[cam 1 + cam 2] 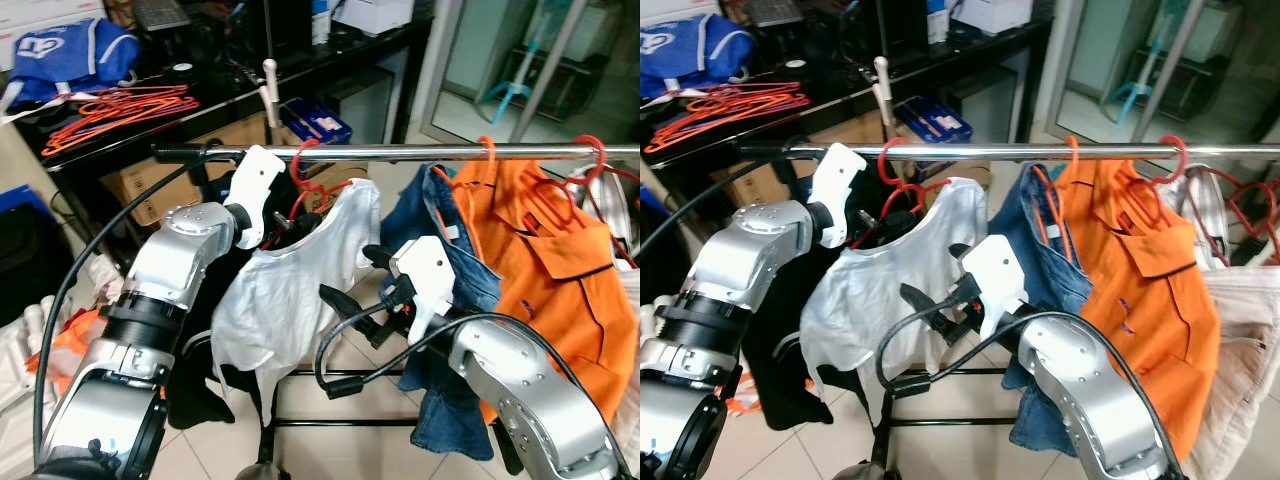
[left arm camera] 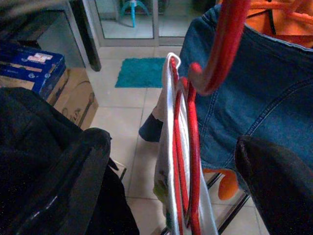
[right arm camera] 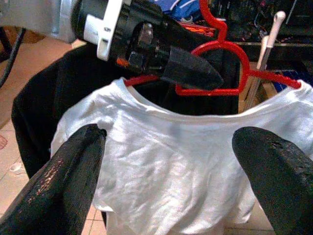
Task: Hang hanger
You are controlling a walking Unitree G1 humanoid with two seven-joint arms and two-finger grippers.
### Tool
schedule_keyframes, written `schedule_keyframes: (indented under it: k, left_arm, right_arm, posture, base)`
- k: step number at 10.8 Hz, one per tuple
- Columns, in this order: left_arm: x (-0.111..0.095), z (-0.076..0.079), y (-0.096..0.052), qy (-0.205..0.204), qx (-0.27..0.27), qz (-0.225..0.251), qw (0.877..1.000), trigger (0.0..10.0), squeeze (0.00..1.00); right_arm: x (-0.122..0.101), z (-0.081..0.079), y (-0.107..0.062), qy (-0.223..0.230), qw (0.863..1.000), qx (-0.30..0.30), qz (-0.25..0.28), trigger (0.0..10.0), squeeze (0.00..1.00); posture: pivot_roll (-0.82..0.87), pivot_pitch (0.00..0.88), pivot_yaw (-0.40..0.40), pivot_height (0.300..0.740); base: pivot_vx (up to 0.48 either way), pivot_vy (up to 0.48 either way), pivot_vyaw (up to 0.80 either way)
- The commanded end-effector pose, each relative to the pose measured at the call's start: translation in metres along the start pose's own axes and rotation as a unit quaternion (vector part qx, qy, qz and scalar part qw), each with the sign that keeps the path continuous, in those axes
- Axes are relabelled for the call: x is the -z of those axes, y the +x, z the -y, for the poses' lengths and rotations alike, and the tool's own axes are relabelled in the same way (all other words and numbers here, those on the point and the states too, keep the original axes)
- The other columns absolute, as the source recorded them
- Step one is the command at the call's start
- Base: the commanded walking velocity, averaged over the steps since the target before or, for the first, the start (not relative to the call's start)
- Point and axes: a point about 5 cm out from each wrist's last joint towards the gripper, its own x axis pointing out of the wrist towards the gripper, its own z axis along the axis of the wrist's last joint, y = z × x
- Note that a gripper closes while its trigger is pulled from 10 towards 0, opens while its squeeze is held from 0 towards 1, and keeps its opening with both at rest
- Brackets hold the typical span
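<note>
One silver rail (image 1: pixel 420 153) runs across the room. One red hanger (image 1: pixel 312 185) with a white shirt (image 1: pixel 290 290) on it has its hook over the rail. To its right hang a pair of blue jeans (image 1: pixel 440 250) and an orange shirt (image 1: pixel 540 260), each on its own hanger. A black garment (image 1: pixel 790 330) hangs on the far left of the rail.

The left gripper (image 1: pixel 285 222) is raised up to the rail, right at the neck of the red hanger. In the left wrist view the red hanger sits between its two fingers, with the jaws spread apart and not squeezing it.

The right gripper (image 1: pixel 345 300) reaches in lower down, pointing at the front of the white shirt. Its jaws are wide apart and hold nothing.

A pile of orange hangers (image 1: pixel 115 108) lies on the dark surface (image 1: pixel 250 85) behind.
</note>
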Motion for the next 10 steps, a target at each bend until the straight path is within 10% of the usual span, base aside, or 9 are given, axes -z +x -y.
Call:
schedule_keyframes:
  k: [1, 2, 3, 4, 10]
  left_arm:
    - [-0.004, -0.003, 0.001, 0.013, -0.006, -0.004, 1.0, 10.0, 0.0]
    - [-0.005, -0.005, 0.001, 0.014, -0.012, -0.007, 1.0, 6.3, 0.0]
    - [-0.006, -0.007, 0.002, 0.018, -0.02, -0.009, 1.0, 4.7, 0.0]
    - [-0.009, -0.008, -0.001, 0.025, -0.027, -0.006, 0.999, 10.0, 0.0]
    - [-0.008, -0.012, -0.009, 0.018, -0.067, 0.005, 0.998, 10.0, 0.0]
  right_arm:
    - [-0.002, 0.0, -0.003, -0.002, 1.0, 0.003, 0.0, 10.0, 0.0]
    - [-0.002, 0.0, -0.003, -0.002, 1.0, 0.003, 0.0, 10.0, 0.0]
    - [-0.002, 0.0, -0.003, -0.002, 1.0, 0.004, 0.0, 10.0, 0.0]
    - [-0.002, 0.0, -0.003, -0.002, 1.0, 0.004, 0.001, 10.0, 0.0]
    - [-0.002, 0.005, 0.003, -0.003, 1.0, -0.002, 0.002, 10.0, 0.0]
  posture:
    - [-0.03, 0.0, 0.065, 0.74]
    - [-0.02, 0.0, 0.063, 0.74]
    - [-0.02, 0.0, 0.062, 0.74]
    - [-0.02, 0.0, 0.061, 0.74]
    - [0.01, 0.0, 0.028, 0.74]
  base:
    - [0.0, 0.0, 0.0]
    - [0.0, 0.0, 0.0]
    - [0.0, 0.0, 0.0]
    - [0.0, 0.0, 0.0]
    - [0.0, 0.0, 0.0]
